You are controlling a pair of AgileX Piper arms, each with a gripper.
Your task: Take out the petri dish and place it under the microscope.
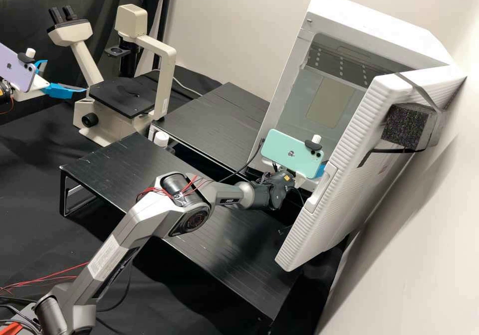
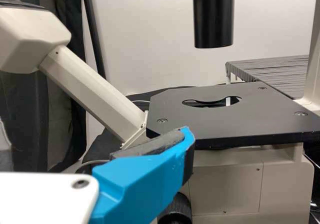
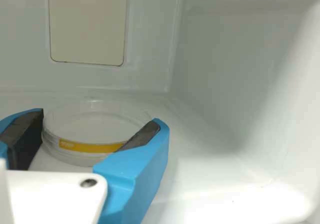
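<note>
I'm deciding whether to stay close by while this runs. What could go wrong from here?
The right pincer has its fingers on either side of the low, clear petri dish; an uneven squeeze might tilt it or let it slip.

On the way out, the pincer might bump the white door, which stands open close beside it.

Later, the microscope stage has a cut-out in its top, so a poorly placed dish might sit unevenly.

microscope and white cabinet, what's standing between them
A low black table stands between the microscope and the white cabinet, as the high view shows.
</note>
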